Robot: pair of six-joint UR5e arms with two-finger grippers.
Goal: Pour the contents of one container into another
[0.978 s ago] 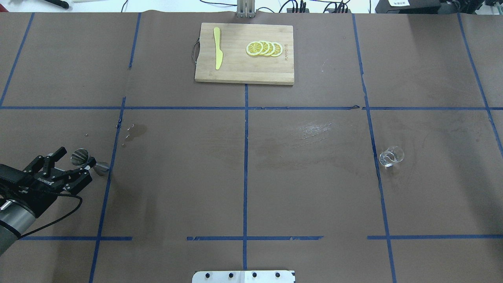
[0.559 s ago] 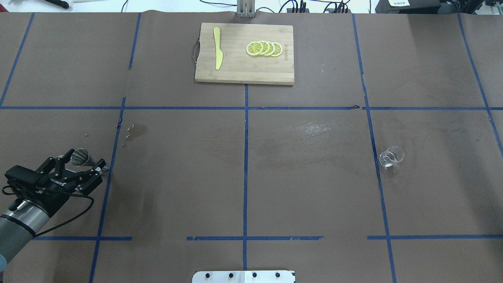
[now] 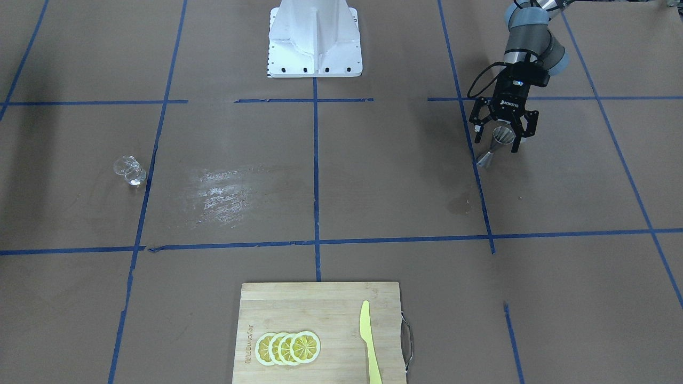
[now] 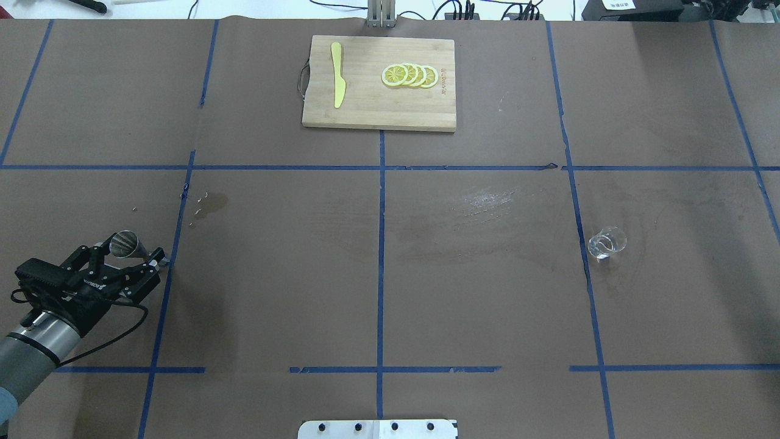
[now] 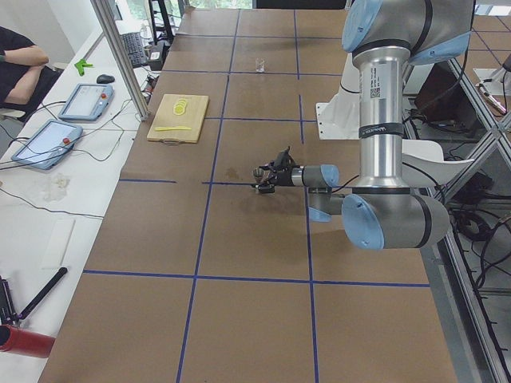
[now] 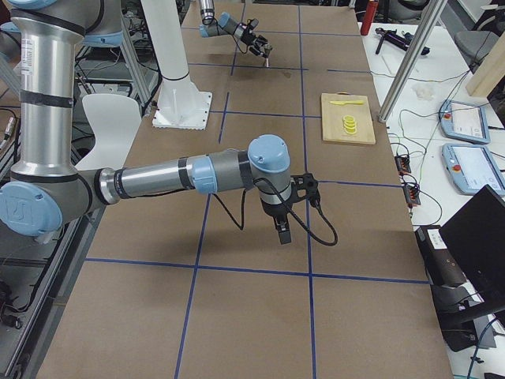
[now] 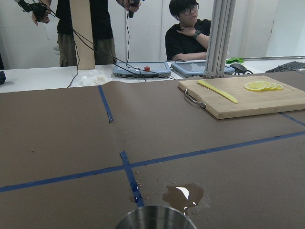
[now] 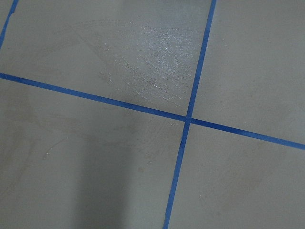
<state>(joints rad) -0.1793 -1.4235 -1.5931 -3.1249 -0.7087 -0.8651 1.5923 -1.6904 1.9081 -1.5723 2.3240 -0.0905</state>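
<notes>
The steel jigger (image 4: 125, 242) stands on the brown table at the near left, and its rim (image 7: 155, 218) shows at the bottom of the left wrist view. My left gripper (image 4: 131, 250) is open, one finger on each side of the jigger (image 3: 500, 136) without clamping it. The clear glass cup (image 4: 606, 242) stands alone on the right side, which is the left in the front-facing view (image 3: 129, 170). My right gripper (image 6: 282, 230) shows only in the exterior right view, hanging above bare table; whether it is open or shut I cannot tell.
A wooden cutting board (image 4: 365, 110) at the far middle carries lemon slices (image 4: 409, 75) and a yellow knife (image 4: 337, 74). A small wet spot (image 4: 214, 201) lies beyond the jigger. The robot base (image 3: 315, 37) is at the near edge. One person sits and another stands beyond the table (image 7: 188, 28).
My left gripper has moved down, so its open fingers now straddle the jigger. The jigger and the glass cup have not moved.
</notes>
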